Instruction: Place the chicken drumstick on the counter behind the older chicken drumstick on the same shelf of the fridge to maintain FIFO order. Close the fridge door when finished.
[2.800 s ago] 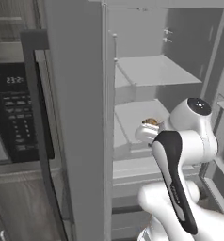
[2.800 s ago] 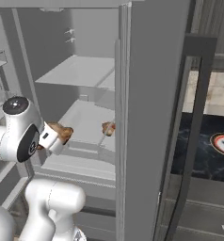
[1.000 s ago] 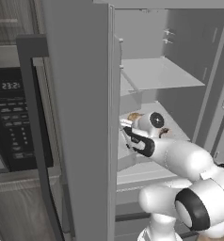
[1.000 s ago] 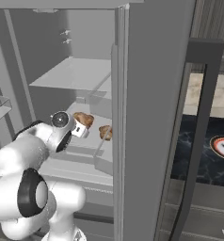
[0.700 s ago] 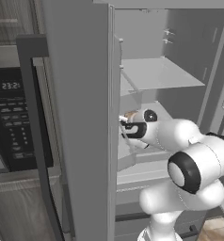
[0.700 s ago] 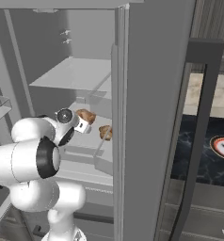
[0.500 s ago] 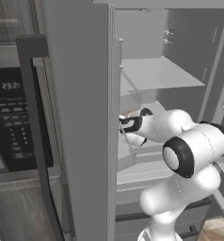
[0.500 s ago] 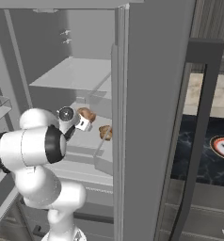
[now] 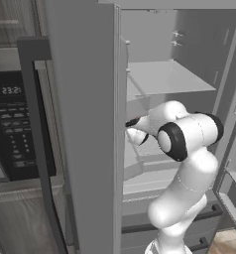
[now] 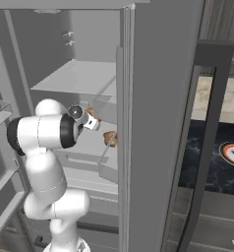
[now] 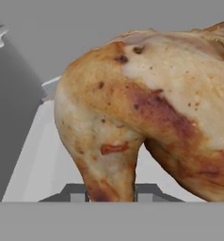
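The step in hand looks like the placing itself: the arm is reaching deep into the open fridge at the middle shelf, carrying the chicken drumstick inward. From the left, the fridge door stands open edge-on as a flat, matte grey slab with a long dark bar handle; past it sits the smooth grey interior with a pale, thin upper shelf, and the glossy white arm with dark joint rings bent toward the back wall. The end effector is clamped on the chicken drumstick, whose lumpy, golden-brown skin with darker roasted blotches and paler patches looms in the hand view, held above the pale shelf floor. Further right in the right base view, the older drumstick, a small brown lump, lies near the shelf's front edge, in front of the carried piece. On the far right is the black, white-veined counter. Next, I judge, the piece must be lowered behind the older one and let go, then the arm drawn out without knocking it.
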Motion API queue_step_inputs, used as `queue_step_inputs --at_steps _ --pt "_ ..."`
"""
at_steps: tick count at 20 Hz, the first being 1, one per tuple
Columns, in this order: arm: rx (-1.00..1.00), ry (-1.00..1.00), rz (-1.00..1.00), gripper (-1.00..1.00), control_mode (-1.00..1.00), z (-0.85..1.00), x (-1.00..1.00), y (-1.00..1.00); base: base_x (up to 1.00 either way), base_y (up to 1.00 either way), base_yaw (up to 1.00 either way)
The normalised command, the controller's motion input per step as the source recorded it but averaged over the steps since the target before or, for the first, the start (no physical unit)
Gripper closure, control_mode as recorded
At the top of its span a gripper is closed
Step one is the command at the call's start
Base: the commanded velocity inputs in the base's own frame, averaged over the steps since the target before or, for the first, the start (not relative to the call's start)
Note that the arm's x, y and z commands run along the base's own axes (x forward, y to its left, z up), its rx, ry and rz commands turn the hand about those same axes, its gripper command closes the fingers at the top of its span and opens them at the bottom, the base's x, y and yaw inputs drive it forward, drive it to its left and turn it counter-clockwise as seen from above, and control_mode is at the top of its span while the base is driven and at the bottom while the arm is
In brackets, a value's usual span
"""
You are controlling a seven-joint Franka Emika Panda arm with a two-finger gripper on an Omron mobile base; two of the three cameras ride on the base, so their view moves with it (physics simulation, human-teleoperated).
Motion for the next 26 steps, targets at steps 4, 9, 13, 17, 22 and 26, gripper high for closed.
queue_step_inputs --at_steps 4,9,13,17,22,26 --pt "0.00 0.04 0.00 1.00 -1.00 0.00 0.71 0.00 0.00 0.00 0.00" --pt "0.00 0.04 0.00 1.00 -1.00 -0.04 0.63 0.00 0.00 0.00 0.00" --pt "0.00 -0.01 0.01 -1.00 -1.00 -0.11 0.29 0.00 0.00 0.00 0.00" --pt "0.00 -0.06 0.04 -1.00 -1.00 0.00 0.00 0.04 0.00 0.00 0.00" --pt "0.00 0.00 0.01 -1.00 -1.00 0.00 -0.19 0.05 0.00 0.00 0.00" --pt "0.00 0.00 0.00 -1.00 -1.00 0.11 -0.81 0.00 0.00 0.00 0.00"
